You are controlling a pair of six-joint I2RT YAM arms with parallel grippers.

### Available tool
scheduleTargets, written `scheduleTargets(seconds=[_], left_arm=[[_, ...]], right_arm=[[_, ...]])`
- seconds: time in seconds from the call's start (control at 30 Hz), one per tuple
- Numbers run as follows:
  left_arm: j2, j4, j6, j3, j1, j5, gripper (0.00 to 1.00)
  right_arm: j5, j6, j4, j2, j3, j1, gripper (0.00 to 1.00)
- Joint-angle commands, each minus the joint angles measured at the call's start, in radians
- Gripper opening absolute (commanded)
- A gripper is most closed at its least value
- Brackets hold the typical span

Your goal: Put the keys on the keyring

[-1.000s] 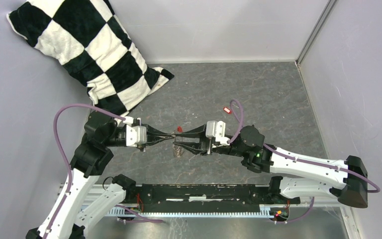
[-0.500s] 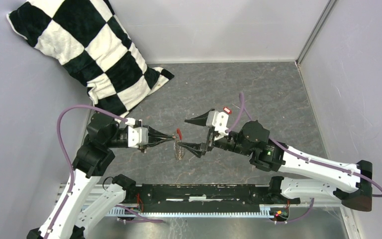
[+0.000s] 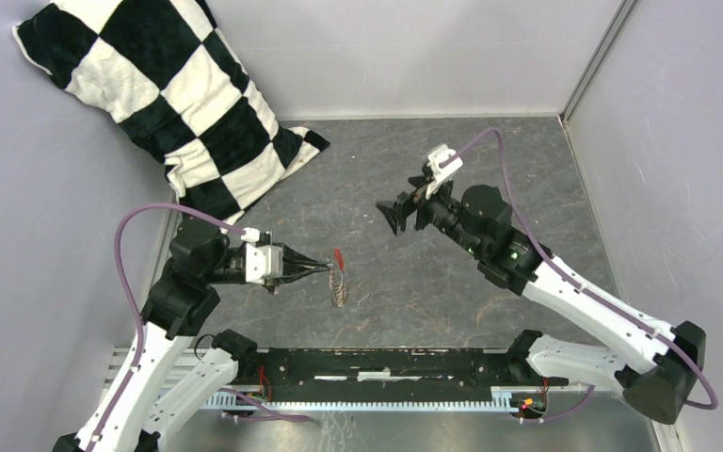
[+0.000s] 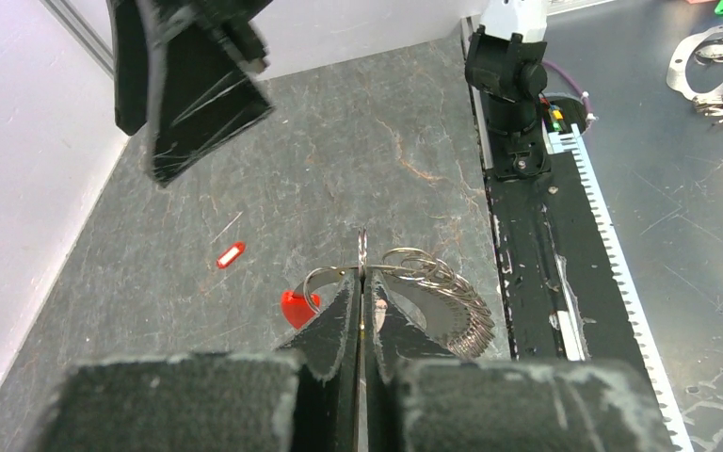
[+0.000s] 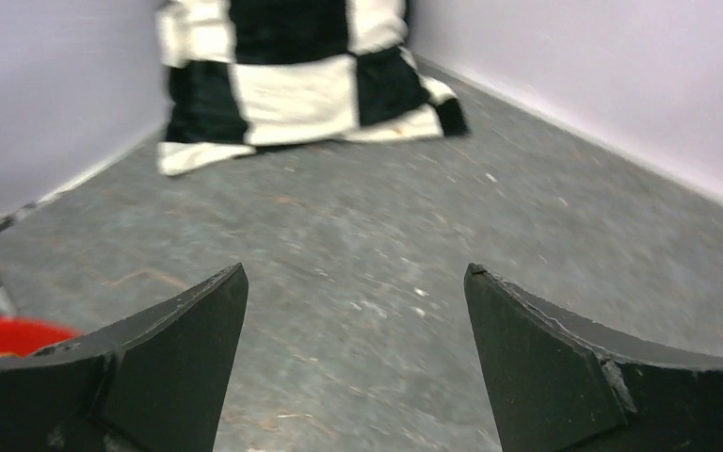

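Note:
My left gripper point(image 3: 324, 266) is shut on the keyring point(image 3: 340, 285), a grey metal ring with a coil-like bunch of loops hanging off it. In the left wrist view the closed fingertips point(image 4: 361, 282) pinch the keyring's wire point(image 4: 433, 282), and a red piece point(image 4: 298, 307) hangs on the ring's left side. One of the keys, red with a white mark point(image 4: 231, 255), lies on the floor beyond it. My right gripper point(image 3: 397, 213) is raised, open and holding nothing; its fingers point(image 4: 188, 85) show at upper left. The right wrist view shows its jaws wide apart point(image 5: 356, 271) over bare floor.
A black-and-white checked pillow point(image 3: 169, 94) leans in the far left corner. Walls close the table on the left, back and right point(image 3: 659, 141). A black toothed rail point(image 3: 386, 363) runs along the near edge. Spare rings point(image 4: 715, 66) lie off to the side.
My right gripper opened, came away from the keyring and swung down and back, a little to the right. The left gripper kept its hold and barely moved.

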Motion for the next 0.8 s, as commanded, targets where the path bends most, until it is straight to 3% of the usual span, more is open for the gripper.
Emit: scheduleTargets(seconds=[0.0,0.13,0.3,0.53,0.77], left_arm=[[-0.013,0.003,0.041,0.012,-0.002,0.013,0.02],[-0.042,-0.013,0.055,-0.005,-0.002,0.015,0.02],[-0.061,-0.013,0.039,-0.012,-0.002,0.012,0.02],[-0.068,-0.017,0.038,-0.01,-0.002,0.021,0.02],[-0.078,-0.023,0.043,-0.007,-0.002,0.018,0.02]], right_arm=[[0.113,0.1,-0.112,0.088,0.069,-0.139,0.93],[0.129,0.124,-0.125,0.18,0.051,-0.292,0.93],[0.163,0.113,-0.01,0.308,-0.016,-0.399,0.9],[0.067,0.024,-0.017,0.601,0.125,-0.42,0.8],[0.047,0.049,-0.008,0.707,0.167,-0.421,0.66]])
